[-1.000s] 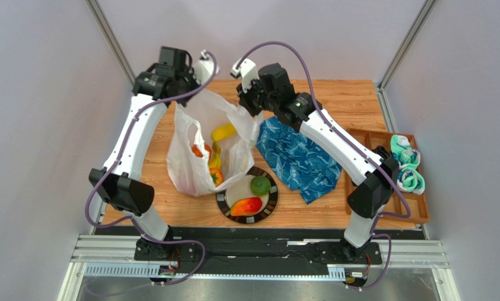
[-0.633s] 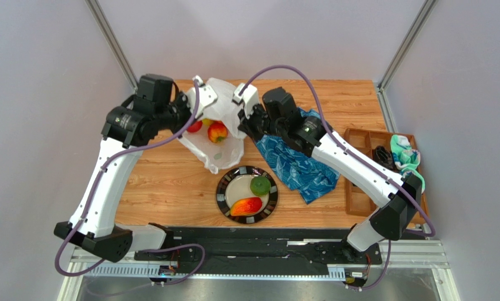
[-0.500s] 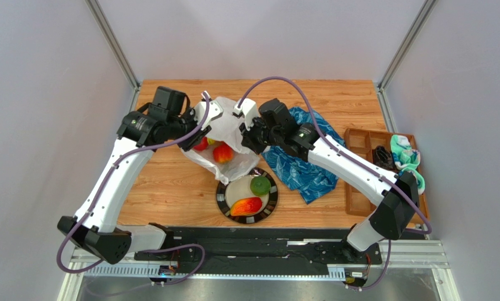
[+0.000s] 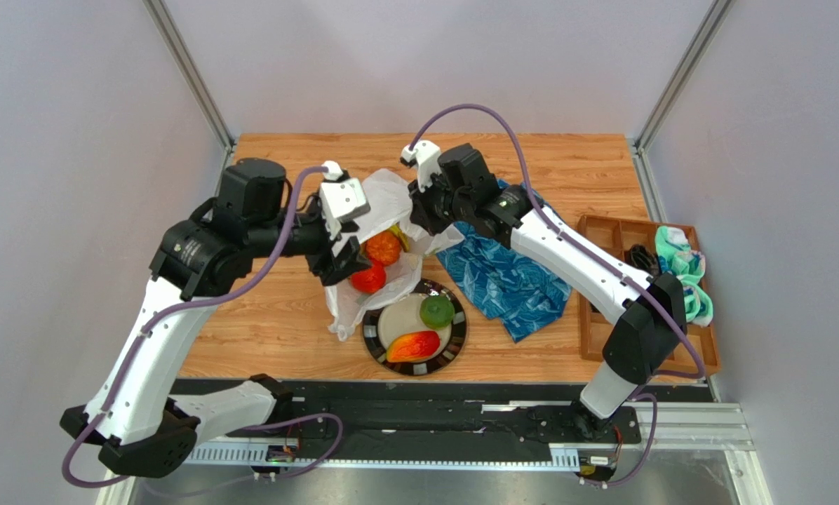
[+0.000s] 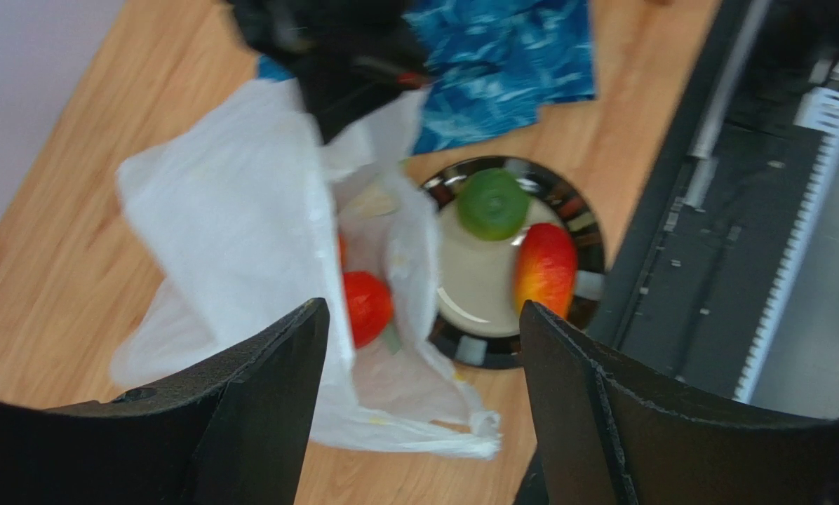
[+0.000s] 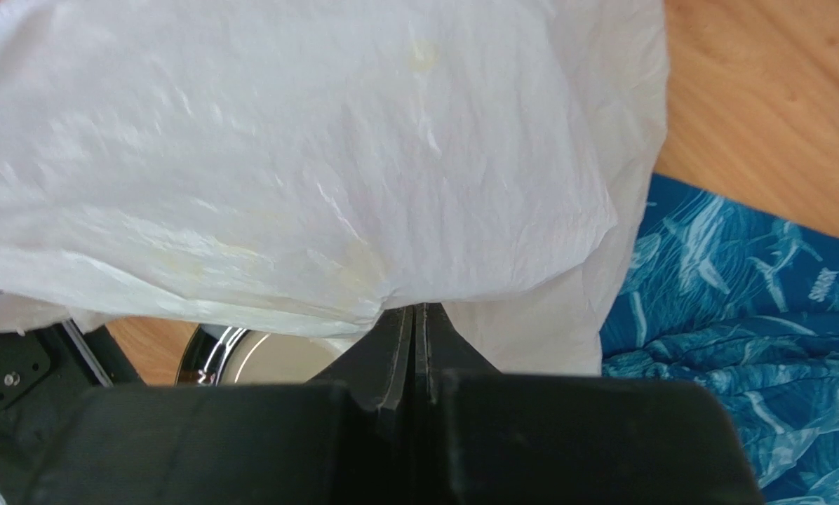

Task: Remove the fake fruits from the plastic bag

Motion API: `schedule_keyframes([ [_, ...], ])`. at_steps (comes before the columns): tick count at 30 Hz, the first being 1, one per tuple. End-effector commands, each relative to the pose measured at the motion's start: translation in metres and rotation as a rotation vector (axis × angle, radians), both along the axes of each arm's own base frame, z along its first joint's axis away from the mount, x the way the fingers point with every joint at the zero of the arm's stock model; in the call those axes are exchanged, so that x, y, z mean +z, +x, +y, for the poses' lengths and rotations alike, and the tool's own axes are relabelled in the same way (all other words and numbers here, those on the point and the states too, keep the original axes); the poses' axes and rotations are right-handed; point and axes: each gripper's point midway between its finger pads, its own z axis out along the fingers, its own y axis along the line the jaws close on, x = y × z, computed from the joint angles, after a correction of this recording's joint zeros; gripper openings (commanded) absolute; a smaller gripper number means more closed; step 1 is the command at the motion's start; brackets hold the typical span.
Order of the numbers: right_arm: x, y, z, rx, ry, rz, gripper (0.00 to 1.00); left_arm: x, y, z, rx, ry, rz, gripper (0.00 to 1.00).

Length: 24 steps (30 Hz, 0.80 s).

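Overhead, top view. Plastic bag [image 4: 376, 210]: centre of frame, hanging crumpled. Its upper corner is pinched by the right gripper [image 4: 426, 219], whose jaws are closed on the film. Its long axis runs from that pinch down and left to a loose hem beside the plate [image 4: 453, 350]. Left gripper [image 4: 342, 256]: at the bag's left flank, fingers apart, holding nothing.

Fake fruits: a red one [image 4: 368, 279] and an orange one [image 4: 384, 247] show at the bag's open side, just right of the left gripper. A green one [image 4: 436, 310] and a mango shape [image 4: 413, 345] lie on the plate. The left arm is plainly the nearer to the bagged fruit. Blue cloth [image 4: 508, 279]: right of the bag. Wooden tray [image 4: 603, 237]: far right, well apart.

Left wrist view. Fingers [image 5: 255, 421] spread wide, nothing between them. The red one sits in the bag at centre frame, just right of the left finger's tip. The plate lies close against the bag on its right. Table [image 5: 55, 295]: bare wood at frame left gives the open room. The table edge and rail at frame right look like the limit.

Right wrist view. Fingertips [image 6: 390, 352] together, bag film clamped between them and filling the upper frame. The cloth is at lower right, a slice of plate rim at lower left. No fruit is visible.
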Motion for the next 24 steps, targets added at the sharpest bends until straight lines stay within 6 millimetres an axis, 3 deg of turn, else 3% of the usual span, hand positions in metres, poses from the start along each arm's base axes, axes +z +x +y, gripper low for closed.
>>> schedule_keyframes([
  [1,0.03,0.029,-0.002,-0.064,0.064,-0.055,0.0,-0.062,-0.018,-0.034,-0.17,0.069,0.219,0.75],
  [5,0.02,0.031,-0.009,-0.09,0.059,-0.018,0.0,-0.131,0.014,-0.04,-0.135,0.234,0.299,0.73],
  [8,0.014,0.025,-0.011,-0.096,0.071,0.006,0.0,-0.158,0.027,-0.037,-0.115,0.305,0.312,0.74],
  [13,0.015,0.019,-0.008,-0.078,0.092,0.025,0.0,-0.175,0.069,-0.035,0.019,0.358,0.224,0.78],
  [17,0.011,0.017,-0.006,-0.077,0.096,0.046,0.0,-0.211,0.097,-0.014,0.134,0.507,0.189,0.8],
  [24,0.004,0.018,-0.003,-0.076,0.096,0.073,0.0,-0.246,0.109,0.0,0.213,0.598,0.248,0.85],
])
